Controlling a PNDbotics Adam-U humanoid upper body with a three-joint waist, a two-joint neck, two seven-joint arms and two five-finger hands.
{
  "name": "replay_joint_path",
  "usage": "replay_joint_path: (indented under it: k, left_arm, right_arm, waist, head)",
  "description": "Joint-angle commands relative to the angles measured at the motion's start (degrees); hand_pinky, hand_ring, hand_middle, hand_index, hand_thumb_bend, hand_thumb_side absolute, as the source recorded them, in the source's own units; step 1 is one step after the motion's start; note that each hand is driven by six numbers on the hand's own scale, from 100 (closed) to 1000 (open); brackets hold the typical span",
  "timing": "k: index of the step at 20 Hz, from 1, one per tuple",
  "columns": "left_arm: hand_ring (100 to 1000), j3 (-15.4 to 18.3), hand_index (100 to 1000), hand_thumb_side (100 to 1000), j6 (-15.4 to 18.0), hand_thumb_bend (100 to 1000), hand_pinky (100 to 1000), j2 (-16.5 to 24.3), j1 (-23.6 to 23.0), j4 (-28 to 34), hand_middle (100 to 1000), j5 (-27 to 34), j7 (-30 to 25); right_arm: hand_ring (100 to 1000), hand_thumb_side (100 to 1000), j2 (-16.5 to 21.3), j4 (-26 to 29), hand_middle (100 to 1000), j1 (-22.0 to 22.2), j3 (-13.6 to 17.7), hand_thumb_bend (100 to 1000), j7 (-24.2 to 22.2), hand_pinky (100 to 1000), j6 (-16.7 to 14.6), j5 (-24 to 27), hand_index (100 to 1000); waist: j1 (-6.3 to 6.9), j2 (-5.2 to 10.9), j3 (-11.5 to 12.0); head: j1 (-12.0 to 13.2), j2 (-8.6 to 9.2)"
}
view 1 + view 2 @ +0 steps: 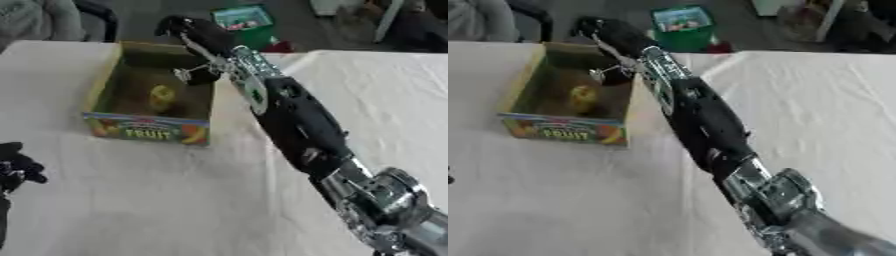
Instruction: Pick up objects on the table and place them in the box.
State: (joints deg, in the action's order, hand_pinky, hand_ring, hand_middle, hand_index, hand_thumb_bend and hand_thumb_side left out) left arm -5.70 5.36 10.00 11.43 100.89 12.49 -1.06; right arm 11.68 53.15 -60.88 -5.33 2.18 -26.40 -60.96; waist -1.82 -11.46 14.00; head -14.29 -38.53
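The right arm (297, 125) is stretching diagonally from the near right corner of the bench (157, 200) toward its far left part, where a cardboard box (149, 127) is sitting with its open top facing up. The box is printed with coloured fruit pictures and the word FRUIT on its near wall, and its long axis is running from near to far, roughly square to the near edge of the bench. Inside it, a small yellow object (162, 97) is lying on the bottom, near the middle; its exact shape is too blurred to tell. The right hand (188, 30) is hanging over the far right corner of the box, above the rim, and whether its fingers are spread or curled cannot be told because they merge into a dark blur. The left hand (17, 167) is hovering above the left edge of the bench, with dark fingers loosely spread and holding nothing.
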Motion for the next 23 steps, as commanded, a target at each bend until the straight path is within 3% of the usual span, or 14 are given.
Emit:
replay_joint_path:
  k: [1, 6, 17, 23]
  left_arm:
    - [527, 1.1, 677, 784, 0.2, 100, 475, 0.4, 0.0, 0.6, 482, -0.4, 0.8]
    - [528, 2.1, 677, 787, 0.5, 100, 474, 0.4, -0.7, 0.5, 481, -0.8, 1.8]
    - [532, 3.5, 675, 796, 0.7, 100, 474, 0.4, -1.4, 0.5, 481, -1.5, 3.3]
    - [531, 3.5, 675, 801, 0.6, 100, 475, 0.3, -1.6, 0.4, 480, -1.8, 3.4]
  right_arm:
    - [723, 268, 2.5, 5.0, 769, 0.7, 1.4, 100, 1.7, 581, -1.2, 3.5, 843]
    - [652, 410, 4.7, 11.7, 701, 6.9, 3.6, 100, 5.4, 510, -1.0, 7.9, 799]
    - [599, 462, 6.4, 25.9, 636, 22.2, 8.1, 100, 4.8, 459, 6.7, 17.3, 770]
    - [591, 457, 6.1, 34.2, 626, 30.6, 8.1, 100, 4.0, 451, 12.0, 22.5, 769]
  waist:
    - [0.51, 1.15, -1.0]
    - [0.73, 1.06, -4.0]
    - [0.98, 0.05, -8.4]
    - [0.77, -0.15, -9.2]
  head:
    - [1.6, -0.54]
    - [3.8, -0.65]
    - [6.4, -0.84]
    - [7.0, -1.03]
